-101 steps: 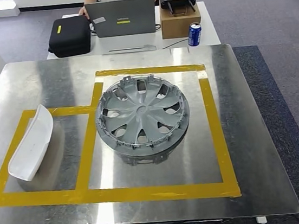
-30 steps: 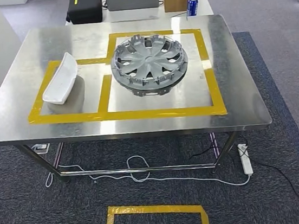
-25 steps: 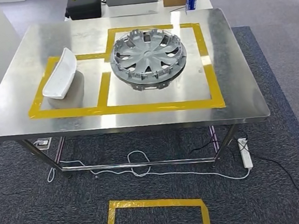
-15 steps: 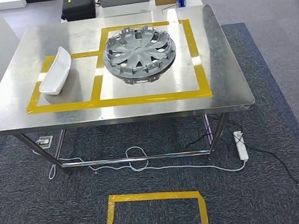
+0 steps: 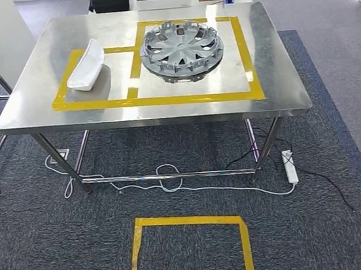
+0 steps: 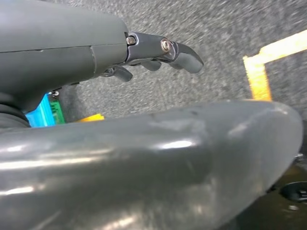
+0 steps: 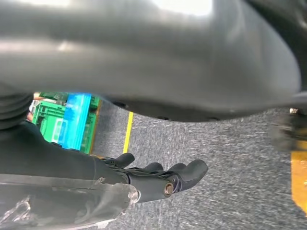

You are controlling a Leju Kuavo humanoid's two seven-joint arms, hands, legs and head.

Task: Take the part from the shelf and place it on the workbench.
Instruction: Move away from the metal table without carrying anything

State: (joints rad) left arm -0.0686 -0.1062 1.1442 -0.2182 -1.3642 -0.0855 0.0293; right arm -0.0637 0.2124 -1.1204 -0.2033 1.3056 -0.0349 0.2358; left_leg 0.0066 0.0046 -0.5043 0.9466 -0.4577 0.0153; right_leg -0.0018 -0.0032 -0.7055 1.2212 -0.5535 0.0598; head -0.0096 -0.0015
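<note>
**Wheel cover and white part on the worktop**

The grey wheel cover (image 5: pixel 181 46) lies inside the larger yellow-taped square on the steel worktop (image 5: pixel 281 83); the white part (image 5: pixel 86 65) sits in the smaller square beside it. Left robot hand (image 6: pixel 159 52) and right robot hand (image 7: pixel 159 178) hang over carpet, fingers close together, holding nothing.

The left hand (image 6: pixel 159 52) hangs above the carpet, its dark fingers (image 6: pixel 183 55) stretched out nearly straight and close together, holding nothing. The right hand (image 7: pixel 159 177) hangs the same way, fingers (image 7: pixel 194 170) extended side by side, thumb alongside, nothing in its grasp.
</note>
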